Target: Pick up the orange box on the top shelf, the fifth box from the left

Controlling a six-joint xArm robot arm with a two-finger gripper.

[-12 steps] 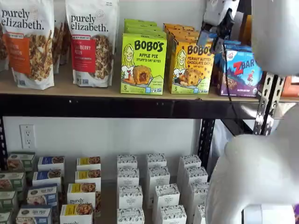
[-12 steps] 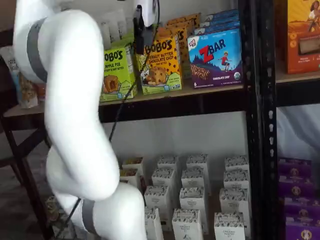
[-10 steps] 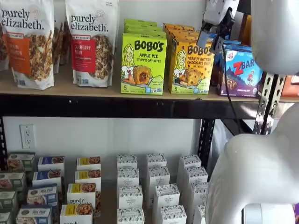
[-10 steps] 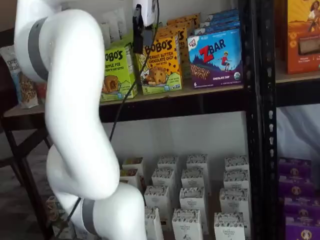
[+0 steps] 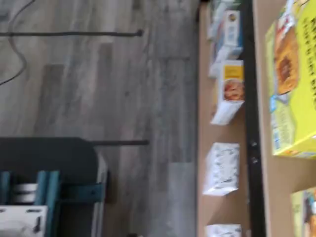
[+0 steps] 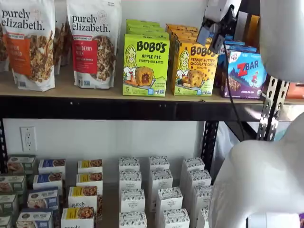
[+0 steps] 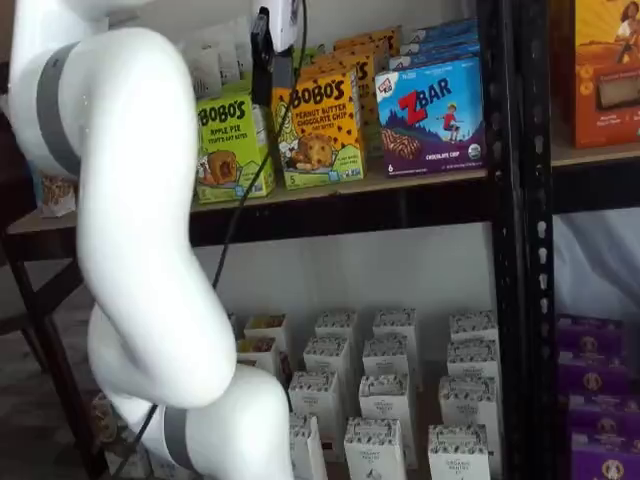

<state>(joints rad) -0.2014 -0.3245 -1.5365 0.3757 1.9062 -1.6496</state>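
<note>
Wrist view shows grey plank flooring, the black front rail of the top shelf (image 5: pixel 252 123), a lime-green box (image 5: pixel 296 84) lying on the tan board, and small white boxes (image 5: pixel 222 168) on the level below; no fingers appear.

Shelf views both show the orange box (image 6: pixel 194 69) standing upright on the top shelf, between the lime-green box on its left and the blue ZBar box (image 6: pixel 244 73) on its right. The gripper (image 6: pixel 210 35) hangs in front of the orange box's upper right corner, its two black fingers standing apart with a gap between them, gripping nothing. A black cable (image 7: pixel 240 215) trails down from it.
</note>
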